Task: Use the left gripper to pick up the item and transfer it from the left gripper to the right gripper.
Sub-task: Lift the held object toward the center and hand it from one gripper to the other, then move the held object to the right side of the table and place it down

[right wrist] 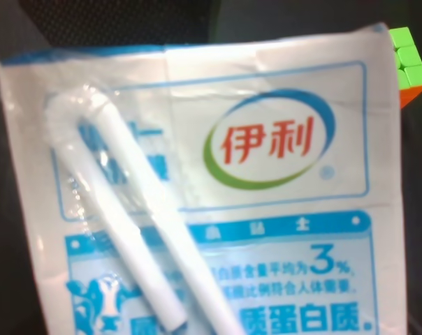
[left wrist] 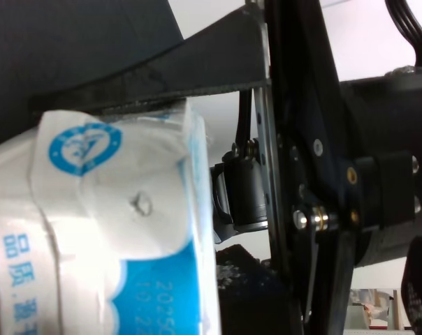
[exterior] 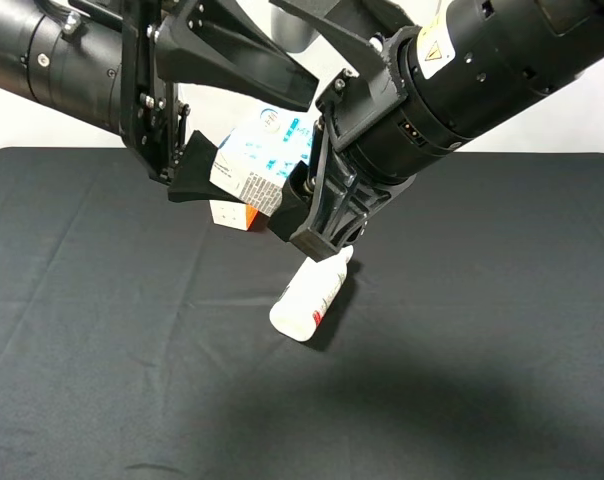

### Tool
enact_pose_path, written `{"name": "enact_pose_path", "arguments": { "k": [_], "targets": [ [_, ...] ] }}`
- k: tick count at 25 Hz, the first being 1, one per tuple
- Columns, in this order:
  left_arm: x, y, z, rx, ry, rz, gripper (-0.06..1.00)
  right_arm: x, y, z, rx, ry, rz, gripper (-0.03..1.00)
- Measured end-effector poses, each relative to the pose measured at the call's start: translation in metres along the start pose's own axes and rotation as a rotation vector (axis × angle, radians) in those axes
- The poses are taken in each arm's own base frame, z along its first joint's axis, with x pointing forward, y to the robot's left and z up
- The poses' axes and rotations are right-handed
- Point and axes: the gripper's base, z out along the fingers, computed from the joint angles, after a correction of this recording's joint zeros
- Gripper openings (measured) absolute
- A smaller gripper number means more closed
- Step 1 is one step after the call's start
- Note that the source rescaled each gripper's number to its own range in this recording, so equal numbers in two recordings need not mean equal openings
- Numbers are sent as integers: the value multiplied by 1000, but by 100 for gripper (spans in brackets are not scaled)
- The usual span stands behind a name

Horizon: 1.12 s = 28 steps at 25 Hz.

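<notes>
The item (exterior: 262,155), a white carton with light-blue print, hangs tilted above the table between both arms. My right gripper (exterior: 304,195), on the arm with the yellow sticker, is shut on the carton's right end. My left gripper (exterior: 250,135) stands open, one finger above the carton and one at its lower left edge. In the left wrist view the carton (left wrist: 106,230) lies just under one black finger (left wrist: 162,70). The right wrist view is filled by the carton's face (right wrist: 211,195), with a wrapped straw (right wrist: 134,237) on it.
A multicoloured puzzle cube (exterior: 232,213) sits on the black tablecloth (exterior: 102,330) just below the carton; its green side (right wrist: 410,52) peeks past the carton. A white bottle (exterior: 307,295) with a red-marked label lies under the right gripper.
</notes>
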Motion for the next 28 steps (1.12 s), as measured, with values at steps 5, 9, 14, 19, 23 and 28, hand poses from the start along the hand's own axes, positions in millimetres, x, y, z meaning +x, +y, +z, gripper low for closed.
{"name": "enact_pose_path", "arguments": {
  "k": [5,9,14,19,23,28],
  "targets": [
    [3,3,-5,-28,33,-8,100,0,0,0,0,1,0,4],
    [6,-1,-20,-76,29,12,100,1,0,0,-2,7,0,4],
    [17,-18,-41,-142,-1,80,100,1,0,0,-3,9,0,4],
    [33,-35,-65,-252,-41,124,100,1,0,0,-4,12,0,4],
    [51,-51,-86,-365,-110,160,100,1,0,0,-4,13,0,4],
    [84,-69,-112,-578,-202,182,100,1,0,0,-5,15,0,2]
  ]
}}
